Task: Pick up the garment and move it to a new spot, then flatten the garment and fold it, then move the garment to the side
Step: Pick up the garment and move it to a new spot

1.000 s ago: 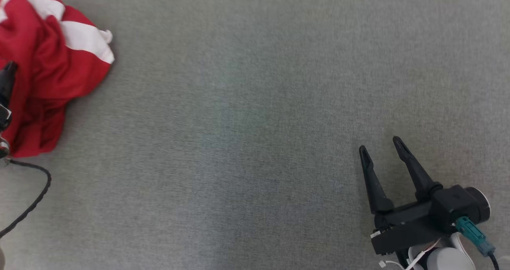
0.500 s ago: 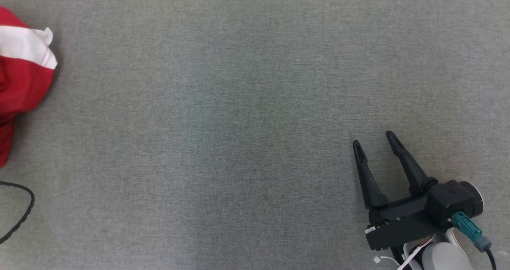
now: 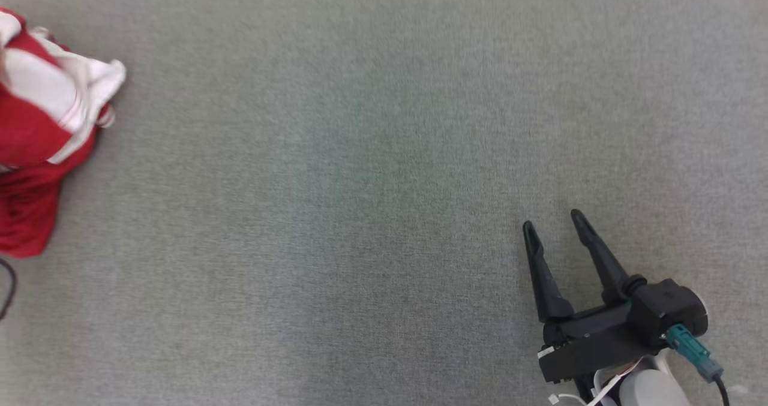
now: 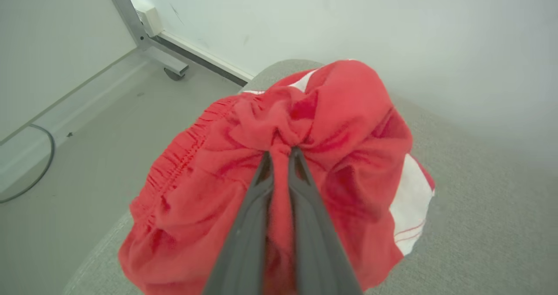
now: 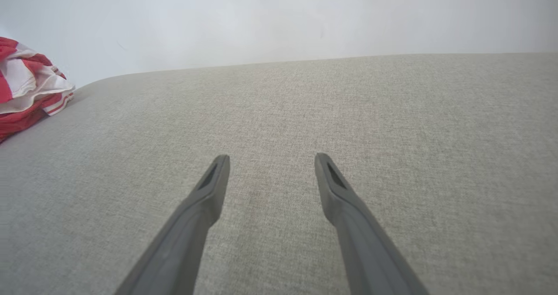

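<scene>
your left hand (image 4: 281,153) is pinched almost together on a bunched fold of the garment (image 4: 344,112), with red cloth squeezed up between its two dark fingers (image 4: 248,225). the garment is red with white panels and a gathered elastic edge. it sits crumpled in a heap at the left end of the grey bench (image 3: 372,178), close to a rounded corner. in the left wrist view it looks partly raised off the bench, though you can't be sure from that angle. your right hand (image 3: 552,221) is at the lower right of the head view, well apart from the garment, fingers spread wide with nothing between them, over bare bench. past the bench edge a grey cable (image 4: 43,164) lies on the floor near a castor (image 4: 175,72).
</scene>
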